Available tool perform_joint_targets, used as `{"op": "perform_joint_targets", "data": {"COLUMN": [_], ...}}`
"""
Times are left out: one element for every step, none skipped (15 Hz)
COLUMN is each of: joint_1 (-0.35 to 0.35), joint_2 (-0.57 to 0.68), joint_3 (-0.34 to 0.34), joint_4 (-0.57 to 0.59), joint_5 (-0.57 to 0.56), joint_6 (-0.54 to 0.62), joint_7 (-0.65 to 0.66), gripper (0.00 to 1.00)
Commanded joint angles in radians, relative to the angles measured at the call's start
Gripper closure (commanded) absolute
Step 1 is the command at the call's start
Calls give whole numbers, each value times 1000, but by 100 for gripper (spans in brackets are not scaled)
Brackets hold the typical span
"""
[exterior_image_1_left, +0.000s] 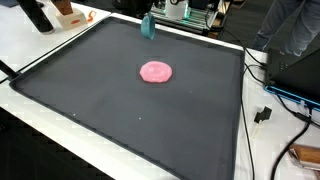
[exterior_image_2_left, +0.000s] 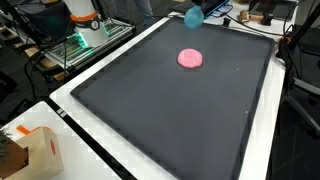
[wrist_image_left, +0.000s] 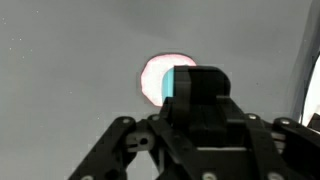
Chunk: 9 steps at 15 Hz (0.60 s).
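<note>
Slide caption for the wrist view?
Blurred gripper fills the foreground; teal object and pink disc visible beyond it against grey mat.

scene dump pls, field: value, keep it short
surface: dark mat on a white table
centre of mat: flat pink disc, lying alone
in the tool, above the mat: teal object, apart from the disc
tool: shows in the wrist view, dark and blurred, over the mat; the jaws hold the teal object
wrist view: the disc and a teal patch partly hidden behind the tool
off the mat: cardboard box at a table corner
</note>
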Motion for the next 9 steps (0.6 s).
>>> {"op": "perform_joint_targets", "data": {"joint_1": [-8,-24,-42,-51,-71,-88,-106,-125,-145], "joint_2": [1,21,34,40,49,58,68,80,92], "joint_3": [9,9,10,10,11,10,9,9,10], "joint_4": [2,25,37,40,46,53,59,68,74], "joint_5": [-2,35,77,99,142,168,187,213,238], "joint_6": [-2,-23,-28,-23,-32,-42,-50,-69,-82], "joint_7": [2,-42,-103,-146,-219,-281,-352,-410,-469], "gripper": [75,75,75,75,75,75,75,75,75]}}
